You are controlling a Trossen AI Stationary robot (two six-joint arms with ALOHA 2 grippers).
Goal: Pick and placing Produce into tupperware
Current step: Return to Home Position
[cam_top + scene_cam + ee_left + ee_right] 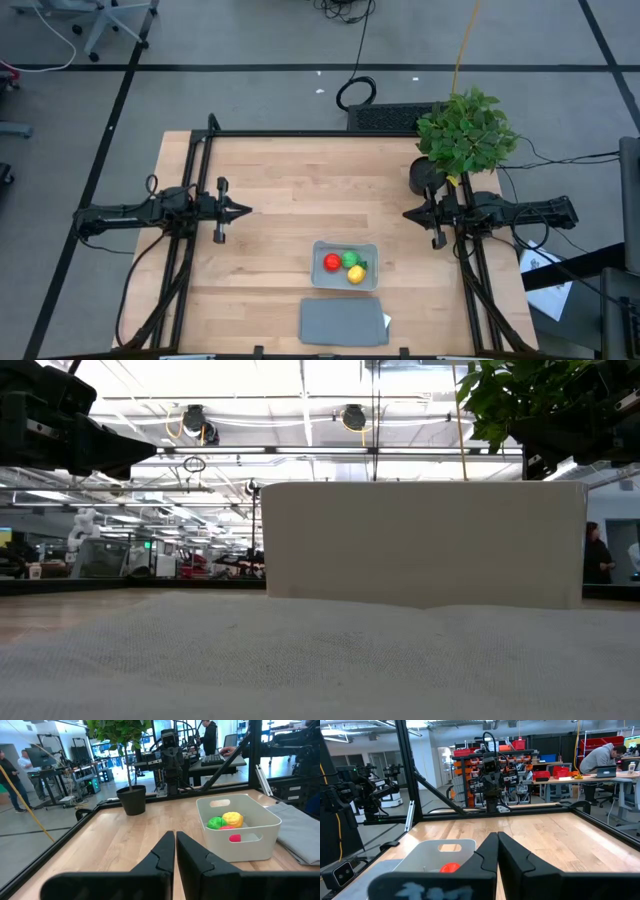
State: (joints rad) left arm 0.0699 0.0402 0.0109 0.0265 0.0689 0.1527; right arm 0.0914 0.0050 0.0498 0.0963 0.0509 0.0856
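Your left gripper (240,211) is parked at the left side of the pale wooden table (280,170), up off the surface, tips aimed right, fingers pressed together on nothing. Middle-right, toward the near edge, is the shallow opaque light grey rectangular plastic tupperware (345,244). Inside it are the red round toy piece (332,263) on the left, the green round toy piece (349,259) just beside it, and the yellow toy piece with a green tip (356,274) on the near right, all bunched together. Just on the near side of the tub lies the flat darker grey rectangular folded cloth. Your right gripper (408,214) is parked at the right side, tips aimed left, fingers closed together and empty. Far right is the leafy green potted plant (466,130), not part of the job. Step in hand reads as the return to home, and both arms look about there, mirrored and well apart from the tub. No produce shows on the bare wood, so I judge the placing done. The next move calls for no grasp, at most settling the arms. Count: three produce pieces, one tupperware, one cloth, one plant, two grippers.
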